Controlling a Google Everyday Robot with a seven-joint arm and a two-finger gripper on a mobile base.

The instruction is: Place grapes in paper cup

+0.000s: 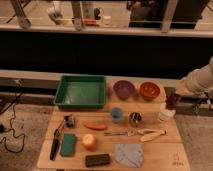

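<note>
Hand [173,98] is out at the right edge of the bench [165,156], reaching in from the right and hanging right over the paper cup [166,115]. The grapes [172,103] are a dark reddish lump at its tip, directly above the cup's mouth, maybe touching the rim; I can't separate the two. How far the hand is open, and whether it has the bunch gripped, I can't tell from here.

I read this as the drop itself: bunch over the cup, not clearly inside. As I judge it, the bunch is light, soft and bumpy, so it squashes under a hard squeeze and rolls if nudged. The hold I'd want is from above, across its widest part, and gentle. It looks about as wide as the cup, so it needs centring or it will perch on the rim. The cup is light, tips easily, and stands near the bench edge. The metal cup [135,118] sits apart to its left.
</note>
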